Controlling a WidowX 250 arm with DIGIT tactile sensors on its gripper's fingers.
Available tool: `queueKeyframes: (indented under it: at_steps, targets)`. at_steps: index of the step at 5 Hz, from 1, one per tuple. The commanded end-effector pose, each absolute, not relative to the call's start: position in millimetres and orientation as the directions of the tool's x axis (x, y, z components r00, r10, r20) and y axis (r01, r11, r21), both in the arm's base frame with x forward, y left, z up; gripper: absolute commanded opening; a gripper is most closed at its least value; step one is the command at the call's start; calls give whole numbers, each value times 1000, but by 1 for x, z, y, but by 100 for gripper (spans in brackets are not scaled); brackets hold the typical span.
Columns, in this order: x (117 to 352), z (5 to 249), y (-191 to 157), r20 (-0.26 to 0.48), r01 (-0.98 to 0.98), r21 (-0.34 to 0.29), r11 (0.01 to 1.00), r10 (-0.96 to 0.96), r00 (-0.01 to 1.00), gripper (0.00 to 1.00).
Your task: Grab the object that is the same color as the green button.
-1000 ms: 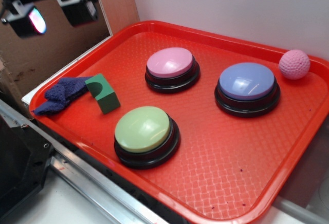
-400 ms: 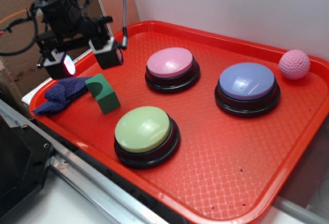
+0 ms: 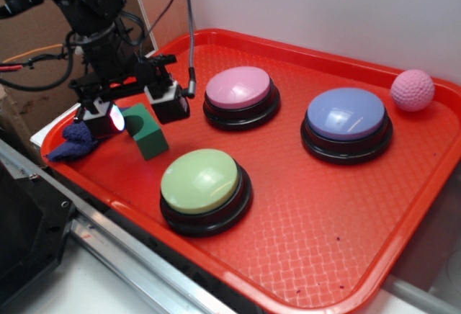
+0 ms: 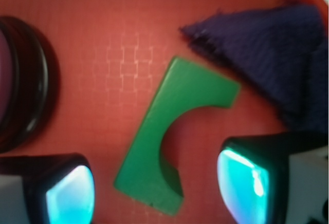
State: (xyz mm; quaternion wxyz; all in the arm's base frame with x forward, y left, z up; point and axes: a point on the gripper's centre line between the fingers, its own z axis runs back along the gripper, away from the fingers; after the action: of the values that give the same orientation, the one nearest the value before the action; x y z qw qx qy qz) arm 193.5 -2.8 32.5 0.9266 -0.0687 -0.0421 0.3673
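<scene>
Green block (image 4: 169, 142) sits between the spread gripper (image 4: 154, 193) fingers.

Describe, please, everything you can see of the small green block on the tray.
The green block is a small, solid, matte dark green piece with flat faces and a curved notch cut from one side. It rests on the red tray, lying flat, beside the blue cloth and near the green button. The gripper is open with one finger on either side of it, not touching.
</scene>
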Motion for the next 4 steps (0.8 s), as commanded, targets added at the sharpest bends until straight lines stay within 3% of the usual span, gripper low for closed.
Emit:
queueKeyframes:
  at_steps: [1, 2, 3, 4]
  targets:
    - [202, 22, -4, 43, -674, -161, 721, 688, 725, 100]
    - [203, 17, -4, 55, -694, -138, 707, 705, 707, 32]
    - [203, 19, -4, 67, -694, -128, 708, 705, 707, 0]
    - [205, 43, -1, 111, -667, -91, 739, 674, 731, 0]
